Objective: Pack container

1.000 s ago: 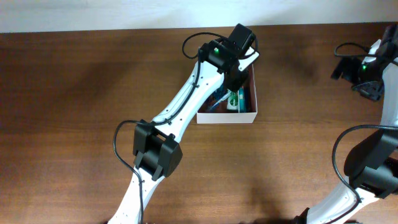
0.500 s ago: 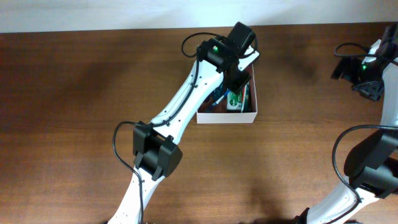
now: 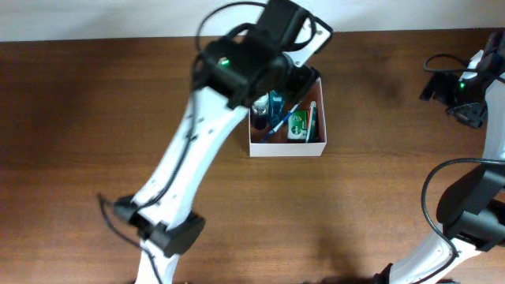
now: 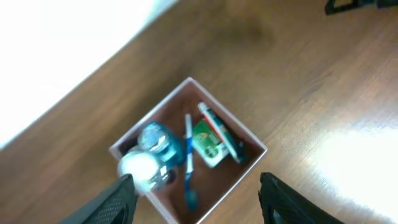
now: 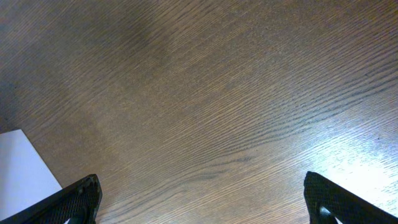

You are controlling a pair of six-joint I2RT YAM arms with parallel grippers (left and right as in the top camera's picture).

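Note:
The container (image 3: 286, 150) stands at the table's far middle, a square white-walled box with a pinkish-brown inside (image 4: 217, 183). In it lie a blue bottle (image 4: 155, 144) with a pale cap, a blue toothbrush (image 4: 188, 163), a green box (image 4: 208, 143) and a red-and-white tube (image 4: 219, 126). My left gripper (image 4: 202, 202) hangs high above the container, open, with nothing between its fingers. In the overhead view its arm covers the container's far left corner. My right gripper (image 5: 208, 202) is wide open over bare wood at the far right (image 3: 465, 95).
A white wall runs along the table's far edge (image 3: 118, 20). A white patch (image 5: 18, 171) shows at the lower left of the right wrist view. Dark cables hang off both arms.
My left arm has risen out of the container, its jaws wider than before. The blue bottle now shows inside. The right arm has not moved.

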